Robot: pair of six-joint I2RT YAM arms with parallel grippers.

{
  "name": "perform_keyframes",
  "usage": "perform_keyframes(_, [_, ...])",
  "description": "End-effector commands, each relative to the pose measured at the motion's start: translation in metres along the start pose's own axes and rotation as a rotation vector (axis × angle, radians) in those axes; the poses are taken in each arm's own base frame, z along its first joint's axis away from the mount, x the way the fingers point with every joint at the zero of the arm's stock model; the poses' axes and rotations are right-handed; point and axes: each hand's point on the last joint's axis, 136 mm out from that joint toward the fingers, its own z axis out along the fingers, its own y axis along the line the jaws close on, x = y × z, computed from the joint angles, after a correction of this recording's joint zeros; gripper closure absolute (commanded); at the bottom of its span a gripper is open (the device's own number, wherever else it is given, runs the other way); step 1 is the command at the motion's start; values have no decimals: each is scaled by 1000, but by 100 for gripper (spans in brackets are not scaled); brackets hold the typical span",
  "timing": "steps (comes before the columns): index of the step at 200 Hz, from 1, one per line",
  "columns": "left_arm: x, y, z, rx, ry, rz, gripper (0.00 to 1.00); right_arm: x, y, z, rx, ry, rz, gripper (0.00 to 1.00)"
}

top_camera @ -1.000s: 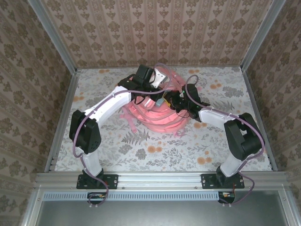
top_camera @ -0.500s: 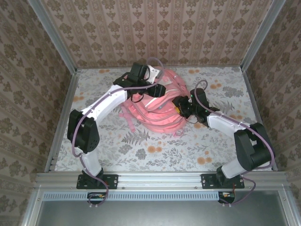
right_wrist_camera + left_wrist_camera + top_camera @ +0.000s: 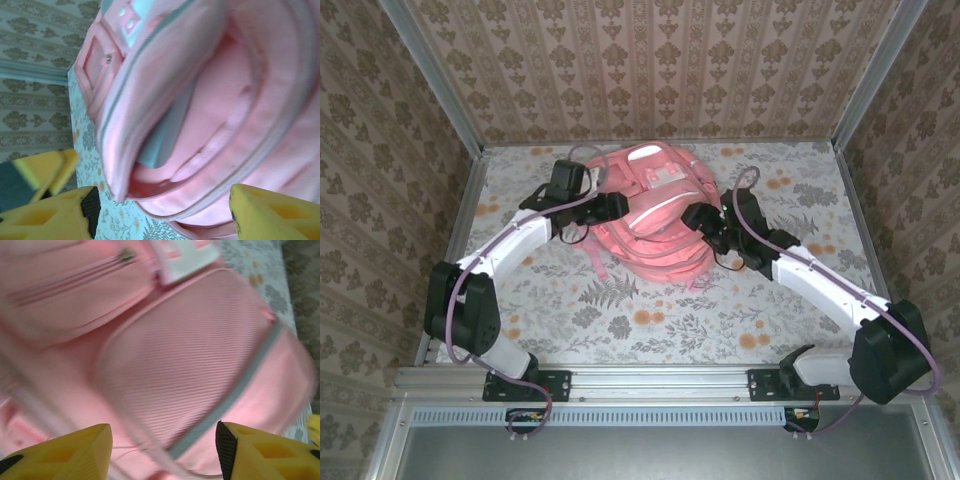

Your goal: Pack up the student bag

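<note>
My left hand (image 3: 163,445): yellow fingers spread apart, gripping nothing; it sits just beside the left flank of the bag, facing its ribbed front pocket.
My right hand (image 3: 165,202): fingers spread wide, also gripping nothing; it points into the bag's gaping mouth from the right side.
Student bag (image 3: 655,205): large soft pink backpack lying on the desk between my two hands, white patch toward the far wall, pale grey stripe curving across the front.
Bag opening: unzipped on my right, pink lining showing; a pale blue-grey panel lies inside, and I cannot tell whether it is lining or an item.
Likely trouble: the fabric is limp, so I judge the mouth could slump shut with nobody holding it. A finger could snag a loose strap at the near edge. A push from one side could slide the whole bag.
Desk (image 3: 620,310): flat, covered in a pale floral print with orange blooms and grey ferns.
Room: patterned brown wallpaper (image 3: 660,70) on three sides, metal rail (image 3: 660,380) along the near edge.
</note>
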Motion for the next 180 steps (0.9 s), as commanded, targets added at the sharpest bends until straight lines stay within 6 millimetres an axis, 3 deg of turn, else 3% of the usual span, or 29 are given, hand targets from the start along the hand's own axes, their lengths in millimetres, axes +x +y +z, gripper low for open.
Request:
perform_keyframes(1, [-3, -6, 1, 115, -28, -132, 41, 5, 7, 19, 34, 46, -80, 29])
perform_keyframes(29, [-1, -8, 9, 167, -15, -158, 41, 12, 6, 48, 58, 112, -78, 39])
perform_keyframes(55, [1, -1, 15, 149, -5, -174, 44, 17, -22, 60, 157, 118, -80, 56])
perform_keyframes(71, [3, 3, 19, 142, 4, -182, 46, 21, -37, 64, 205, 123, -85, 60])
perform_keyframes(89, [6, 7, 23, 144, 21, -192, 49, 23, -44, 67, 230, 132, -98, 59])
perform_keyframes(113, [9, 8, 30, 159, 44, -203, 50, 17, -33, 63, 215, 126, -121, 51])
perform_keyframes(150, [11, 14, 32, 157, 55, -207, 53, 8, -19, 29, 252, 60, -229, 40])
perform_keyframes(180, [11, 18, 31, 159, 58, -198, 56, 31, -9, 6, 342, 24, -381, 38])
